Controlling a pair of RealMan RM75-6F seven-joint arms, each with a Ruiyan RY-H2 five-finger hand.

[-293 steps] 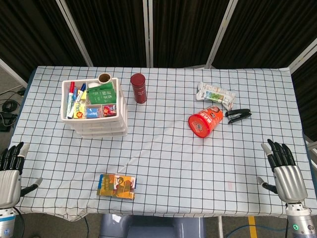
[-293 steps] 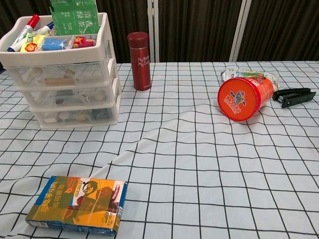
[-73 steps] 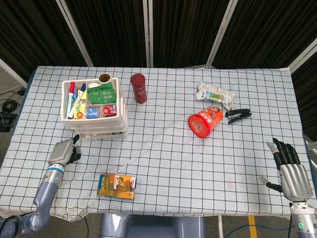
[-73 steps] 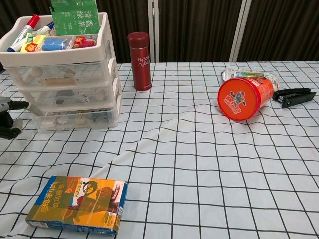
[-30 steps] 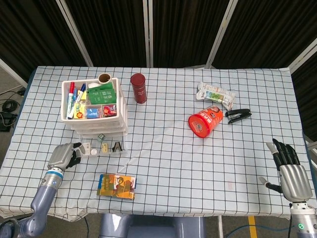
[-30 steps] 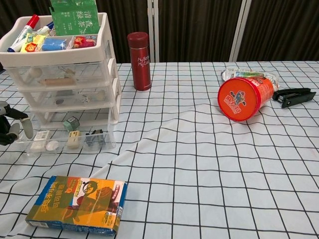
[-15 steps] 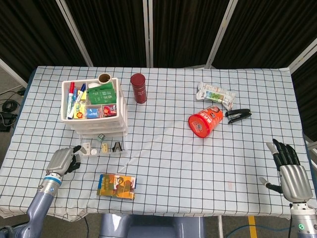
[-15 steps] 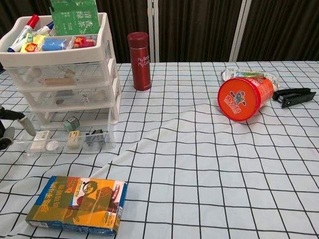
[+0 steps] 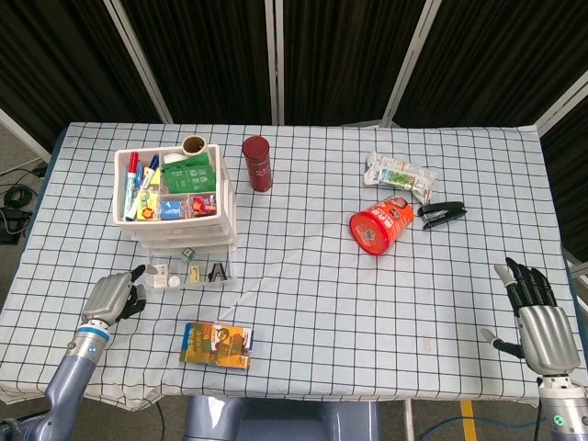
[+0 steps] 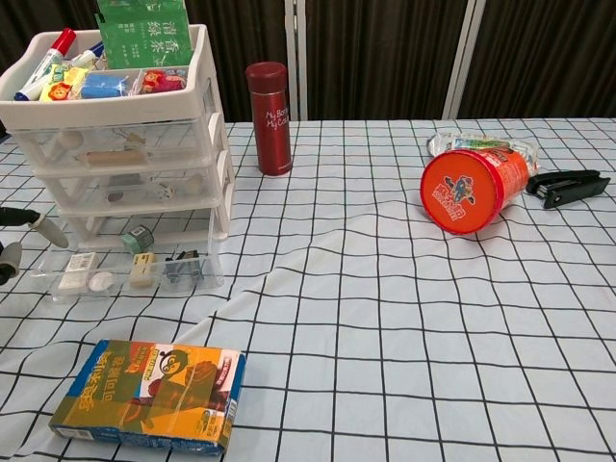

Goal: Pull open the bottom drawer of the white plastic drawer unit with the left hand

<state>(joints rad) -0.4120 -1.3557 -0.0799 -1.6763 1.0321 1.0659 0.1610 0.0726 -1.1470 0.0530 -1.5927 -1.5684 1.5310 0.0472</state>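
The white plastic drawer unit (image 9: 175, 197) stands at the table's back left, its top tray full of pens and packets. Its clear bottom drawer (image 9: 188, 274) is pulled out toward me, showing several small items; the chest view shows the drawer (image 10: 130, 268) jutting from under the unit (image 10: 120, 144). My left hand (image 9: 110, 298) lies on the cloth just left of the drawer's front corner, apart from it and holding nothing. Only its fingertips (image 10: 46, 231) show at the chest view's left edge. My right hand (image 9: 537, 317) hovers with fingers spread at the table's front right.
A snack box (image 9: 216, 344) lies in front of the open drawer. A dark red flask (image 9: 256, 163) stands right of the unit. A red can on its side (image 9: 379, 224), a wrapped packet (image 9: 400, 175) and a black stapler (image 9: 442, 213) lie at the back right.
The left hand has let go of the open drawer and slid a little left and back from it. The drawer stays pulled out. The right hand has not moved.
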